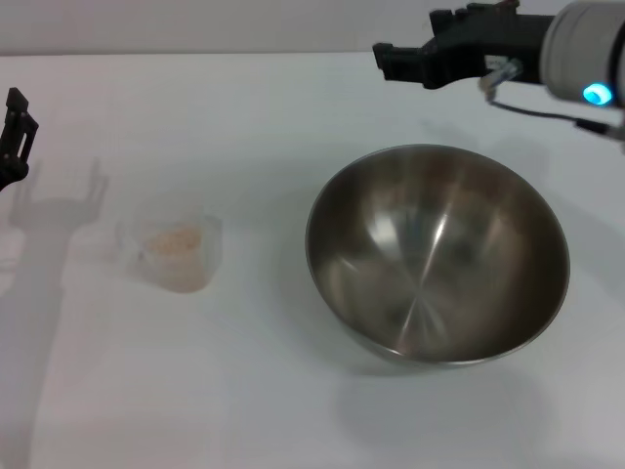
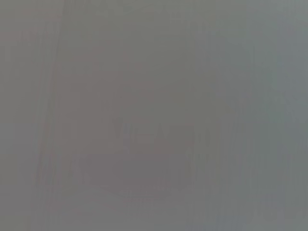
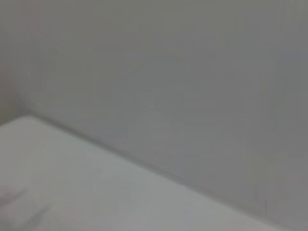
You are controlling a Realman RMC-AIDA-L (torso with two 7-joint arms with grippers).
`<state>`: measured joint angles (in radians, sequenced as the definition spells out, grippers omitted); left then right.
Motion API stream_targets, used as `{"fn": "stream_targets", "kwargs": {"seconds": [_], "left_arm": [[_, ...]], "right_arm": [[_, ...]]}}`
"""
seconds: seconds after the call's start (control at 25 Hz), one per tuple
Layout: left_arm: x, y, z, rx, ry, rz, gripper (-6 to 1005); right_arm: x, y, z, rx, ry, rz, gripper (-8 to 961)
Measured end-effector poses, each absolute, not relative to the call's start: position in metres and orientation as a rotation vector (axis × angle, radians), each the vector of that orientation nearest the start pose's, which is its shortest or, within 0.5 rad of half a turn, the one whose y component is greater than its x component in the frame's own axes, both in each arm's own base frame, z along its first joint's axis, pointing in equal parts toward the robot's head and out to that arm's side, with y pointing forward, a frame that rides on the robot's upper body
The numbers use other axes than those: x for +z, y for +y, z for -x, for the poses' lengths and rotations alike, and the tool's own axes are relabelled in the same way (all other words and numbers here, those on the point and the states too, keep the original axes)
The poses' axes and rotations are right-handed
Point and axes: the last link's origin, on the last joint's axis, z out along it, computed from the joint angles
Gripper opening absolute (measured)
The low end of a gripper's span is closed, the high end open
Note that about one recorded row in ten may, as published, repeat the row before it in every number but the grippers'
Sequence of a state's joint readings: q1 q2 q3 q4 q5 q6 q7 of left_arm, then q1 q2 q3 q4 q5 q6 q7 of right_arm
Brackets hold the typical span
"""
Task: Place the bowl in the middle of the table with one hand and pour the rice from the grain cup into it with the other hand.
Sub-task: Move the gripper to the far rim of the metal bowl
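Note:
The bowl [image 1: 437, 256], large, shiny steel and empty, stands on the white table [image 1: 254, 391] right of the middle. The grain cup [image 1: 174, 252], small and clear, stands upright at the left with a little heap of rice [image 1: 173, 238] in it. My right gripper [image 1: 410, 41] hovers above the table behind the bowl's far rim, open and empty, fingers pointing left. My left gripper [image 1: 14, 129] shows only partly at the far left edge, well left of and behind the cup, open and empty. Neither wrist view shows the bowl or the cup.
The table's far edge meets a pale wall along the top of the head view. The left wrist view shows only a plain grey surface. The right wrist view shows a strip of white table [image 3: 72, 192] against the wall.

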<state>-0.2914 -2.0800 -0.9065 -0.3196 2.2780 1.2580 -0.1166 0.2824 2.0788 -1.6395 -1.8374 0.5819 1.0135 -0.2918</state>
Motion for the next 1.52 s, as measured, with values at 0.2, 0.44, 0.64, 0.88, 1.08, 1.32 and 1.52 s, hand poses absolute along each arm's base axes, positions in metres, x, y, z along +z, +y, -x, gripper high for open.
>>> {"fn": "stream_targets", "kwargs": {"seconds": [0.2,0.44,0.64,0.88,1.08,1.32,1.52], "left_arm": [[-0.006,0.301,0.327,-0.817,-0.565,1.438,731],[-0.006,0.301,0.327,-0.818,-0.565,1.438,729],[-0.006,0.302,0.326,-0.82,-0.564,1.44,727],[-0.006,0.303,0.325,-0.824,-0.562,1.442,724],[-0.006,0.303,0.324,-0.825,-0.561,1.442,722],[-0.006,0.304,0.324,-0.828,-0.56,1.443,720],[-0.006,0.304,0.324,-0.829,-0.56,1.442,718]], "right_arm": [[0.059,0.338,-0.097,0.066,0.814,2.332,726],[0.072,0.347,-0.111,-0.13,0.999,2.362,725],[0.068,0.354,-0.136,-0.274,1.068,2.349,726],[0.06,0.356,-0.158,-0.368,1.094,2.354,725],[0.05,0.361,-0.175,-0.42,1.126,2.355,725],[0.038,0.366,-0.188,-0.444,1.15,2.368,723],[0.029,0.368,-0.196,-0.464,1.163,2.382,721]]}}
